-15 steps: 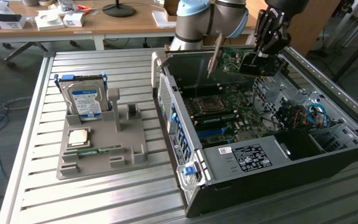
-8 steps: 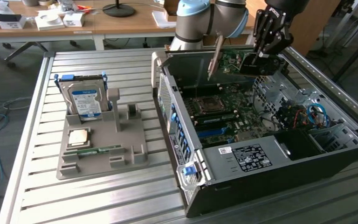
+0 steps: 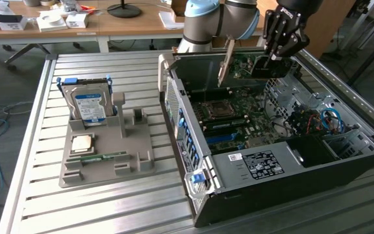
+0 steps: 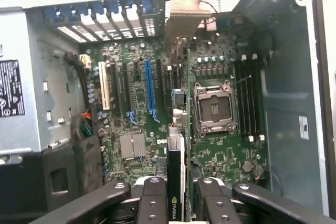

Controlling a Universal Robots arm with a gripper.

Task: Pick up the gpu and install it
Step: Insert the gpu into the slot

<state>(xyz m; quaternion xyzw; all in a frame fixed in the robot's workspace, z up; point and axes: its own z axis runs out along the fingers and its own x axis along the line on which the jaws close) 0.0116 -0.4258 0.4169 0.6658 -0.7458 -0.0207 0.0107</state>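
Well, the exterior view first. Gripping the gpu (image 3: 255, 67) by its upper edge between jaws set narrow, card on edge, silver bracket (image 3: 225, 59) turned toward the exterior view's left. Hanging above the open computer case (image 3: 181, 127), clear of the motherboard (image 3: 235, 119), not yet seated. No trouble expected from the grey tray (image 3: 102, 163) and hard drive (image 3: 88, 105) on the worktop (image 3: 109, 209), well apart toward the exterior view's left. Likely to catch the bracket on the case wall on that side if brought down off line, and could then twist the card in the grip.

Then the wrist view. Looking down along the gpu (image 4: 177, 161), edge-on between the fingers (image 4: 153, 200), with the bracket at the far end near the row of rear slot openings. Seems to sit between the long blue slot (image 4: 149, 85) and the CPU socket (image 4: 214, 107), beside the blue slot rather than over it, though hard to judge with the card held high. If pressed down at such an offset, would land the contact edge on bare board or small components, and could bend or crack something. Might also tilt or slide under pushing force, held by a thin edge alone. Impossible to tell from here how level the card hangs along its length.
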